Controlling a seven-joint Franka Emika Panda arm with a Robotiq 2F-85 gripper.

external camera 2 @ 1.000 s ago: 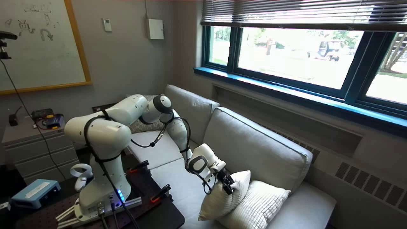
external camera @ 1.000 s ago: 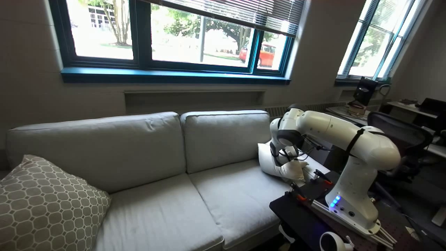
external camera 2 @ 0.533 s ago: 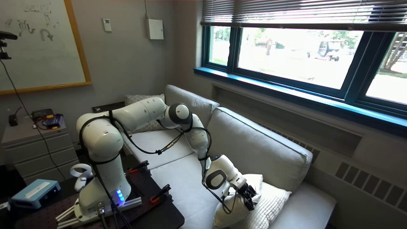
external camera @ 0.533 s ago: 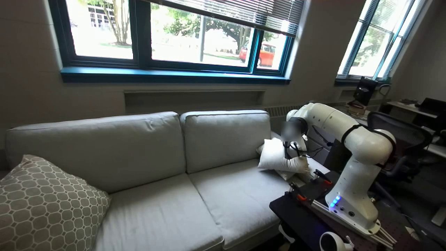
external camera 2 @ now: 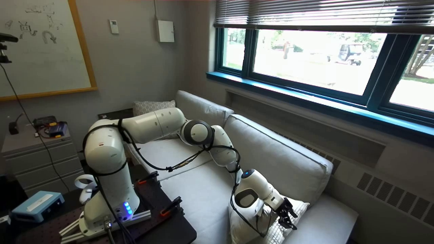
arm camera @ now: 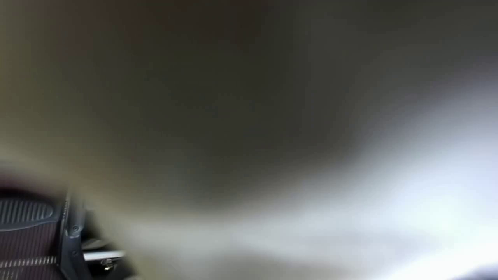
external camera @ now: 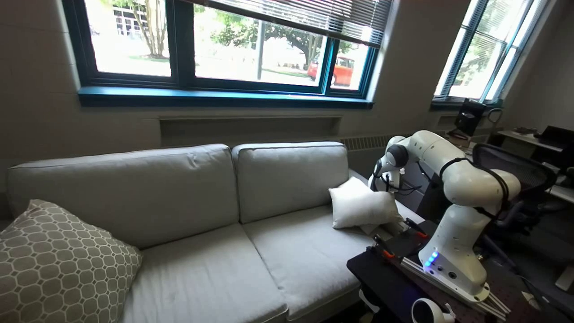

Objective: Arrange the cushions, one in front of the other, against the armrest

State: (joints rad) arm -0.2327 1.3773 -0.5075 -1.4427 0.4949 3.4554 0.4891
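Under the blue-framed window (external camera 2: pixel 312 61) the pale grey sofa (external camera: pixel 193 264) stretches out, its armrest (external camera 2: pixel 327 218) at about four o'clock in an exterior view. The ribbed cream cushion (external camera 2: pixel 300 207) sits between that armrest and the front cream cushion (external camera: pixel 363 211). At three o'clock of the front one, the hand (external camera 2: pixel 295 222) hangs spread apart near the ribbed one, gripping nothing I can see. I take this as the release of the front cushion; next, I'd say, comes a careful retreat that drags neither along. Against a second ago, the hand lies past the front cushion, not on it, and that cushion sits nearer the armrest.
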